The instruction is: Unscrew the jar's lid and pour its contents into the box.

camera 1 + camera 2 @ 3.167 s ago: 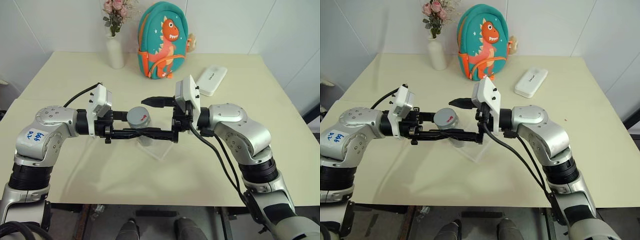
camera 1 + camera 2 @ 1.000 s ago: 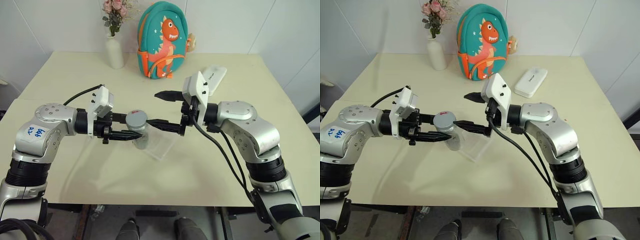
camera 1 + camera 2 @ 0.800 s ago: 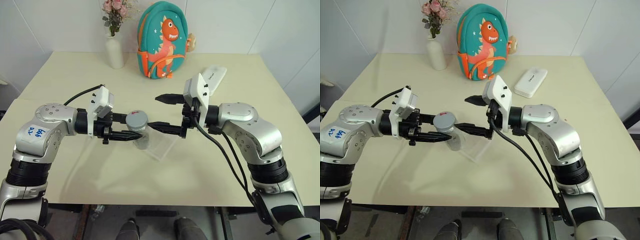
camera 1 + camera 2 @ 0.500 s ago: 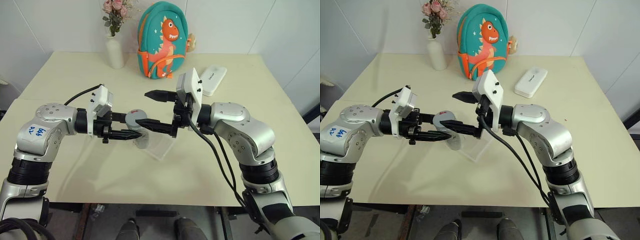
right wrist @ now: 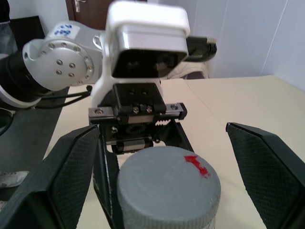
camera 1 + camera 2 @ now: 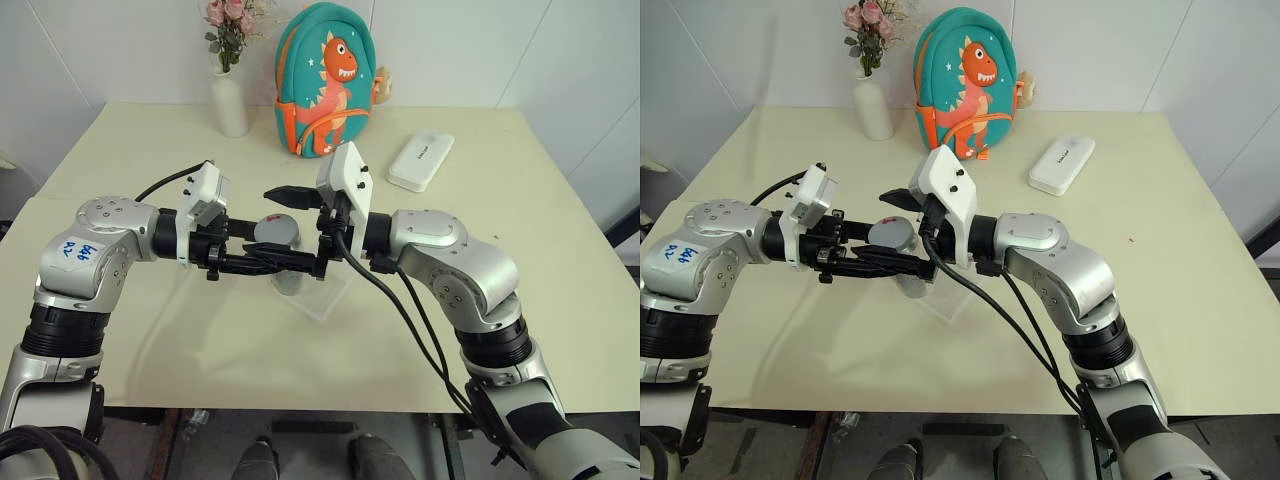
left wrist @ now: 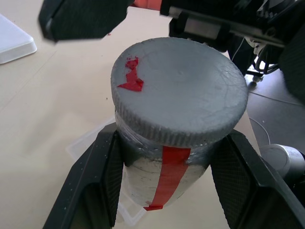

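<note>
A: Step in hand? Quick.

B: Lining up for the unscrew. My left pincer [image 7: 167, 191] is clamped on the jar [image 7: 159, 179] just under the cap, holding it upright in the air above the box [image 6: 322, 292], which lies on the tabletop [image 6: 480, 330] toward the near edge, about mid-width. My right pincer [image 5: 167, 162] is spread wide, one finger on each side of the lid [image 5: 167, 183], not touching it as far as I can see.

A: Lid status?

B: On the jar, red mark up. Looks seated; no gap that I can make out. Contents: can't see them through the jar wall.

A: Next move?

B: My judgement: close the right pincer on the lid's ribbed rim, square to it, then turn while the left keeps the jar from spinning. Round cap, so a skewed pinch may slip.

A: What differs from a second ago?

B: Right pincer was off to the right of the jar, its fingertips just reaching the lid; now it straddles the lid. Its spread looks the same. Left grip and jar sit about where they were. Box, white case [image 6: 421, 160] near the far right corner, dinosaur backpack [image 6: 326, 82] and flower vase [image 6: 229, 100] at the far edge: unmoved.
</note>
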You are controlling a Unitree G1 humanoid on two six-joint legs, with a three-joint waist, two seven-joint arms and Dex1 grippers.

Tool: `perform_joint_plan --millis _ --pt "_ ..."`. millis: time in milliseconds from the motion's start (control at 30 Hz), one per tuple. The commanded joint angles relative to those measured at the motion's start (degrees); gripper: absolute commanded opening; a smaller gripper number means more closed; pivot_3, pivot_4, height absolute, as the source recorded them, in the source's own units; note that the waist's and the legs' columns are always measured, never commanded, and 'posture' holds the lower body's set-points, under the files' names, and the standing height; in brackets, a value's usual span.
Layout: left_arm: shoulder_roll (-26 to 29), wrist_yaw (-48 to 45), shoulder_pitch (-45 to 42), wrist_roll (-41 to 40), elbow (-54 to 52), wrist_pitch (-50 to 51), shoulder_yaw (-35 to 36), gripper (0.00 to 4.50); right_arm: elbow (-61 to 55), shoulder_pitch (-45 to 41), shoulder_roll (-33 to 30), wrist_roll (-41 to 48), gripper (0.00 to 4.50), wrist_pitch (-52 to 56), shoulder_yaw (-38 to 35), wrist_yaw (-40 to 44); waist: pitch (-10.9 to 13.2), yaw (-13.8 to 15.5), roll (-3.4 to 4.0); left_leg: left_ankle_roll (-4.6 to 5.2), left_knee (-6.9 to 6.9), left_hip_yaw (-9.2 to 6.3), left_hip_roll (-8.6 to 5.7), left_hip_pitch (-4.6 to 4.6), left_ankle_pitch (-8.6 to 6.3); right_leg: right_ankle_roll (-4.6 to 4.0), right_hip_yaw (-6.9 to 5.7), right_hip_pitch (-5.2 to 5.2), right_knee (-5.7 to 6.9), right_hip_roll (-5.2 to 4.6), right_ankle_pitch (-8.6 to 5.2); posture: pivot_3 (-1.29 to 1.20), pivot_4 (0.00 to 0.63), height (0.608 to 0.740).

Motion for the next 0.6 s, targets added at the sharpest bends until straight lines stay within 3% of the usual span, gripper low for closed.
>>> perform_joint_plan --millis 33,600 --pt "0.3 -0.7 -1.2 0.4 -0.4 -1.0 0.1 2.39 0.3 -1.8 1.0 -1.1 4.45 -2.4 0.3 0.4 0.0 0.0 0.00 0.00 0.00 0.00 0.00 0.00 0.00 0.00 0.00 0.00 0.00 0.00 0.00 0.00 0.150 0.740" --pt "0.2 0.1 -0.6 0.4 -1.7 -0.9 0.6 2.39 3.6 -1.8 0.5 -5.1 4.45 -4.9 0.0 1.5 0.0 0.0 0.00 0.00 0.00 0.00 0.00 -0.01 0.00 0.00 0.00 -0.01 0.00 0.00 0.00 0.00 0.150 0.740"
